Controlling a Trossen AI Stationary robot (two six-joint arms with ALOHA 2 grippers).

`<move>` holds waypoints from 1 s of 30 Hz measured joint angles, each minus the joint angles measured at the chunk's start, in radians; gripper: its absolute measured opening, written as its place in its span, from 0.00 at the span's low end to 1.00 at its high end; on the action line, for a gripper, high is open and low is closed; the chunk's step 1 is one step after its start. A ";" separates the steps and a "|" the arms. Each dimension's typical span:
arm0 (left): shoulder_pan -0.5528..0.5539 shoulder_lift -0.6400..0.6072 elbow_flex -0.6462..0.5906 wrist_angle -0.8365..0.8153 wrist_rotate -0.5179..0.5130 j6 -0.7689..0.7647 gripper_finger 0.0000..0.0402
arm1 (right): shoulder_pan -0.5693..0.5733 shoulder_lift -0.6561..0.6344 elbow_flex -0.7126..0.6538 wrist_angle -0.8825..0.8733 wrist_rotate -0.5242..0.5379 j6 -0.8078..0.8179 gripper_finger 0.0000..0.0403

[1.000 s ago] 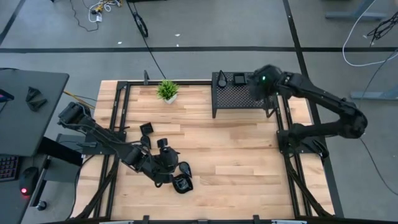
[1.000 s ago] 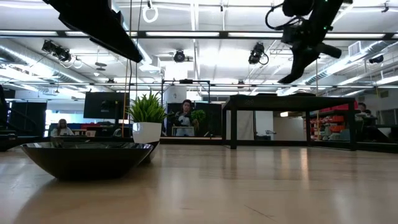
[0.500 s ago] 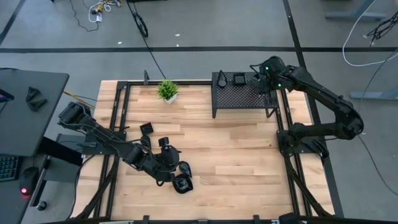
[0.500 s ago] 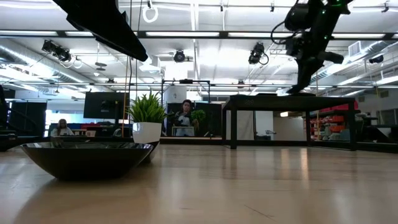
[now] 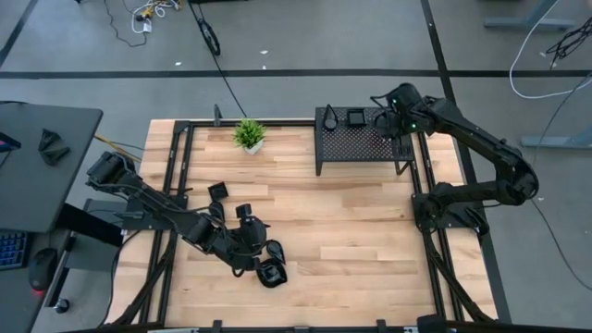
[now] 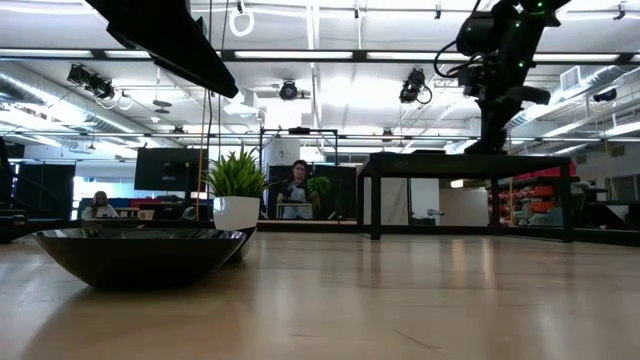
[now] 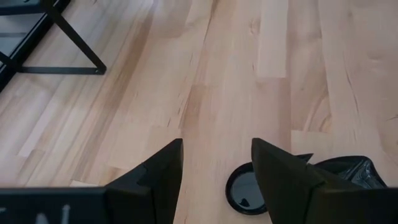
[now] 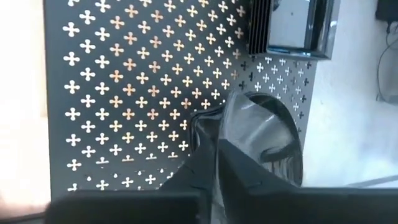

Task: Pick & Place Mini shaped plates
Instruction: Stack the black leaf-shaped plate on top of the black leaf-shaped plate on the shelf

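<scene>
The mini shaped plates are small glossy black dishes. Several lie on the wooden table by my left arm: a small plate (image 5: 217,191), a plate (image 5: 271,274), and a round plate (image 7: 245,190) just past my open left gripper (image 7: 214,168), which hovers over the table (image 5: 262,252). A teardrop plate (image 5: 330,117) and a square plate (image 5: 355,117) rest on the black perforated rack (image 5: 361,139). My right gripper (image 5: 394,120) points down over the rack's right part, shut on a rounded plate (image 8: 267,134). One plate (image 6: 140,255) sits close to the low camera. My right gripper pinches the rounded plate by its rim (image 8: 227,134) between the two fingers, coming from above and pointing down. The plate hangs at the fingertips right over the rack's perforated top (image 8: 124,93); whether it touches the rack I cannot tell.
A small green potted plant (image 5: 248,135) stands near the far edge, left of the rack. Black frame rails (image 5: 176,185) run along the table's left and right sides. Bare wood (image 5: 351,231) lies between the rack and the near edge. People show in the room beyond.
My right gripper has tipped to point more steeply down and has come lower toward the rack's top, still holding the plate. The left arm has kept still.
</scene>
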 joint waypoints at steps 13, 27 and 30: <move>0.000 0.000 0.000 0.000 0.000 0.001 0.49 | 0.005 -0.010 0.000 -0.036 0.046 0.015 0.28; 0.013 0.000 0.000 0.048 0.004 0.060 0.49 | -0.018 -0.012 0.000 -0.064 0.272 0.115 0.13; 0.017 0.000 0.000 0.048 0.004 0.063 0.49 | -0.026 -0.011 0.000 -0.061 0.271 0.122 0.11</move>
